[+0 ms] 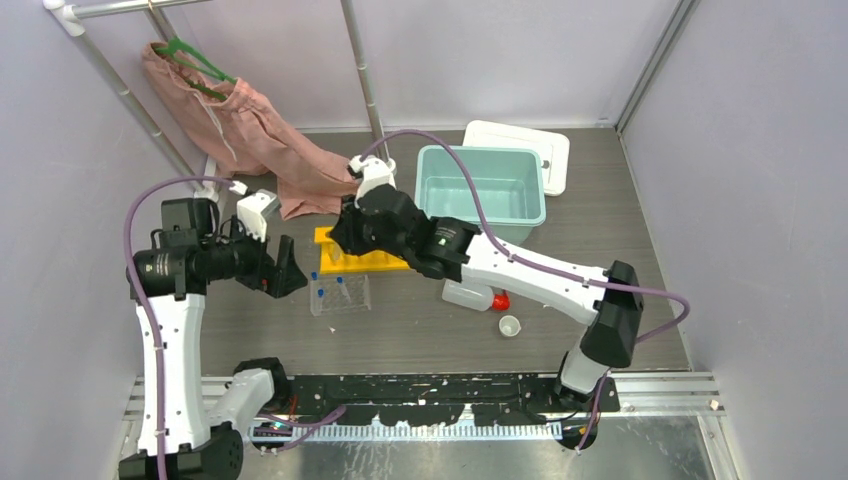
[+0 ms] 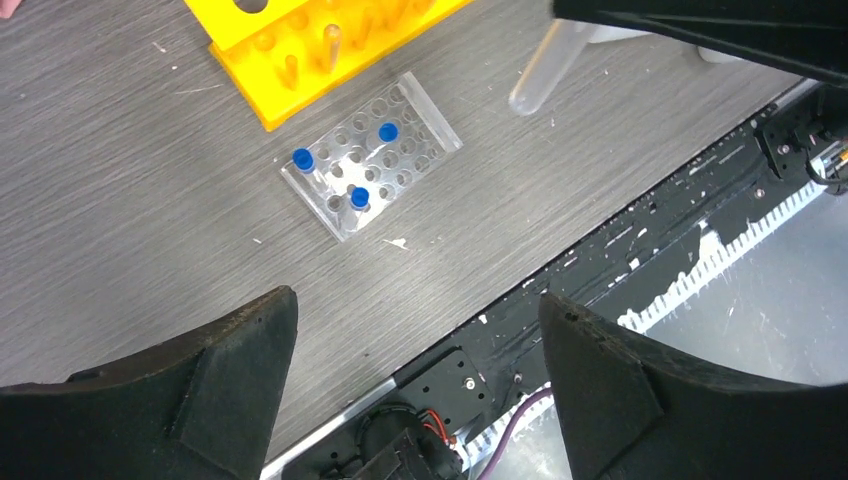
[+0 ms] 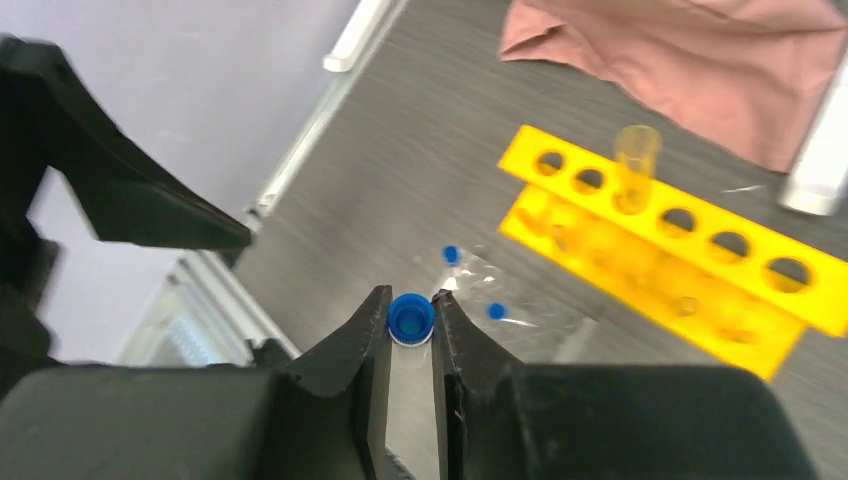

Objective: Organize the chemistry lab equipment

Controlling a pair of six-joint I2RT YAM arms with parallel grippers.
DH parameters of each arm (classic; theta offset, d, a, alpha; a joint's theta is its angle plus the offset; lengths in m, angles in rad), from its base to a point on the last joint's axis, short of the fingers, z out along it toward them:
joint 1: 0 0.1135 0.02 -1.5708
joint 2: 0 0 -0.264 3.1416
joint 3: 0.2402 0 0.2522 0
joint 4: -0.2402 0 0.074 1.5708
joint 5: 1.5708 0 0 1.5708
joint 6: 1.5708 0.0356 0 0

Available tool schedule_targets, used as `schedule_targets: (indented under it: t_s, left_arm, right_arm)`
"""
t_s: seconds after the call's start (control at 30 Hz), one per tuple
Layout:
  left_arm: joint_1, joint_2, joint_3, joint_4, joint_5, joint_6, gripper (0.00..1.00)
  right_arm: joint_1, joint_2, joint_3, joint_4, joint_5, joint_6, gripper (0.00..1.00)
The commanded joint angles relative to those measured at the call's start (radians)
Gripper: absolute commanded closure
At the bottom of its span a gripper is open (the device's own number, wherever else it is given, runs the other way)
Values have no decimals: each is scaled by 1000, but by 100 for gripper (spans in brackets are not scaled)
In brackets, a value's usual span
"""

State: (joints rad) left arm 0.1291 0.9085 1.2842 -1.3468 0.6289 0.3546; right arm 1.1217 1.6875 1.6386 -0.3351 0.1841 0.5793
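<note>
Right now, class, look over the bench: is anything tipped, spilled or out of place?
The white squeeze bottle lies on its side near the tiny white cup. The pink cloth drapes down right beside the yellow rack. No spill shows.

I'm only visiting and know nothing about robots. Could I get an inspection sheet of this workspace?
Surface: dark wood-grain table, a few pale specks.
Job's things: yellow tube rack beside clear well tray holding three tubes; squeeze bottle on its side; tiny white cup near it.
Clutter: pink cloth on green hanger; teal bin, white lid behind it.
Grippers: left gripper open, empty; right gripper shut on a blue-capped tube.
Cables: purple cables along both arms.
Surroundings: pale walls, metal rails.
</note>
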Motion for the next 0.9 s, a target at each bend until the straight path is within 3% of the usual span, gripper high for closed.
schedule_targets:
  t_s: [0.0,0.3,0.57,0.87]
  left_arm:
    - [-1,22,32,64,-62,-67,10]
    - [-2,84,37,96,-173,-159,10]
    - [-1,75,24,96,-184,-140,10]
    - [-2,83,31,106,-190,-138,10]
  right_arm:
    - [8,-98,-176,217,139,-162,99]
    - [146,-82,-529,665,325,-380,99]
    - [176,80,-518,735,370,-406,99]
    - [183,146,-532,764,398,-416,99]
